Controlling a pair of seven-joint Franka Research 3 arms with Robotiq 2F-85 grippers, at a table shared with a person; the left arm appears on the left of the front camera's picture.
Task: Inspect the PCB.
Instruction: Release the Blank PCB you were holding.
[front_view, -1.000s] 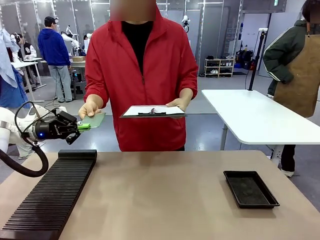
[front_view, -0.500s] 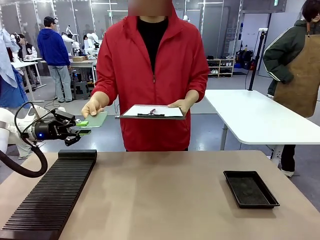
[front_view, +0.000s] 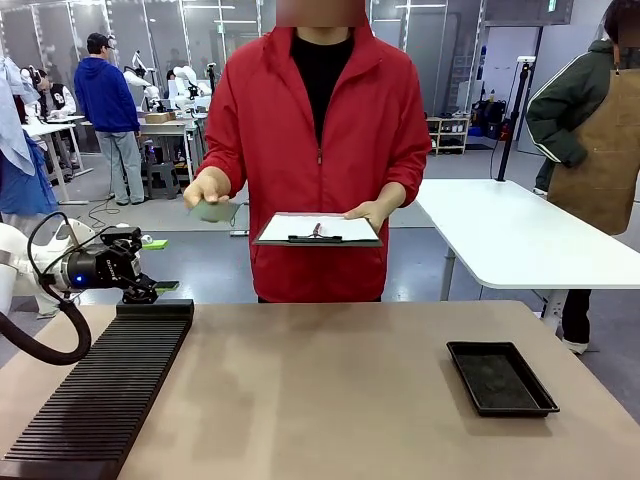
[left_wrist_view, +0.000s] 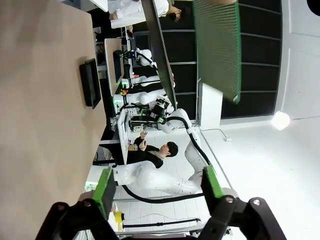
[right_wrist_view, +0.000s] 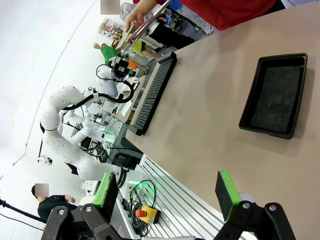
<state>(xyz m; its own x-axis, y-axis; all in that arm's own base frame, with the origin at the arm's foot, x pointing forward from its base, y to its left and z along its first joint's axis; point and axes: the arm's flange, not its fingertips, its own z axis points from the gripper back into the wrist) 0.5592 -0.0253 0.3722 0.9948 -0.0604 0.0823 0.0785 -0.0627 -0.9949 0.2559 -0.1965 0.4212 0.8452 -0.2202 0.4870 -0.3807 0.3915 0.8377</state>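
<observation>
Counter (front_view: 330, 400) mid-frame wide open, free pass L to R. Obstacles: ribbed black rack (front_view: 100, 400) lower left, w/ left pincer (front_view: 160, 265) just above its far end; shallow black tray (front_view: 500, 380) lower right. Person (front_view: 310, 150) w/ clipboard (front_view: 318, 229) blocks far edge, top centre.

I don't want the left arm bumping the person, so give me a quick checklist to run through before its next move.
1. Left gripper open, nothing between its pads: ok.
2. PCB held in the person's hand, apart from the left gripper: ok.
3. Clipboard held level in the person's other hand, away from both arms: ok.
4. Right gripper open, holding nothing, above the table: ok.
5. Gap between the left gripper's lower finger and the slotted rack: cannot tell from the front view.
6. Person finished looking at the PCB: cannot tell.
</observation>
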